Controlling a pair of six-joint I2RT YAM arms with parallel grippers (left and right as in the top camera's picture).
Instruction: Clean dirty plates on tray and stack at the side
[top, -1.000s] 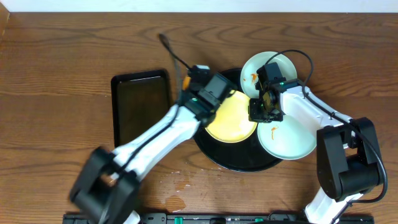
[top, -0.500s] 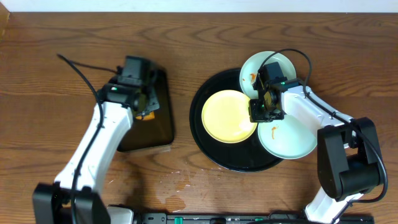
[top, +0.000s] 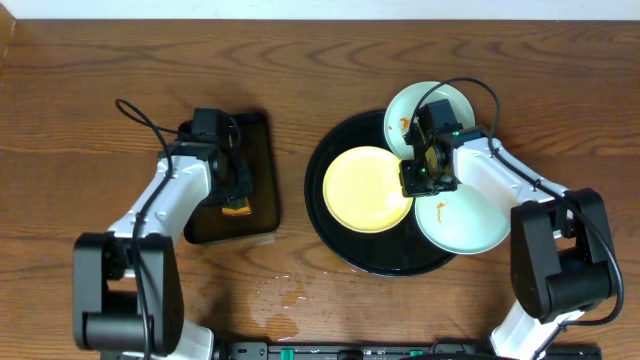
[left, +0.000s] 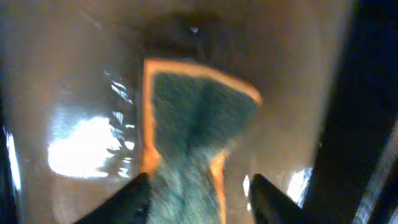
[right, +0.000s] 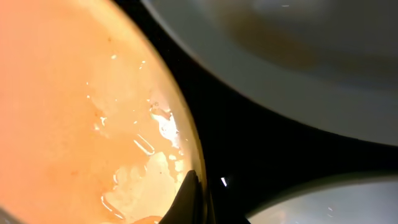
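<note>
A pale yellow plate (top: 365, 188) (right: 74, 106) lies wet on the round black tray (top: 345, 252) (right: 249, 143). My right gripper (top: 421, 178) (right: 189, 194) is shut on its right rim. Two mint-white plates with orange smears overlap the tray's right side, one at the back (top: 455, 100) (right: 298, 68) and one at the front (top: 468, 228) (right: 323, 208). My left gripper (top: 230, 185) (left: 199, 199) hangs open over the rectangular tray. An orange-edged green sponge (top: 236, 208) (left: 193, 118) lies between its spread fingers.
The rectangular black tray (top: 262, 160) sits left of the round tray, its surface glossy and wet. A small puddle of water (top: 280, 295) lies on the wooden table near the front edge. Cables trail from both wrists.
My left arm has swung from the yellow plate over to the rectangular tray with the sponge, and its jaws have opened. The right arm has stayed where it was.
</note>
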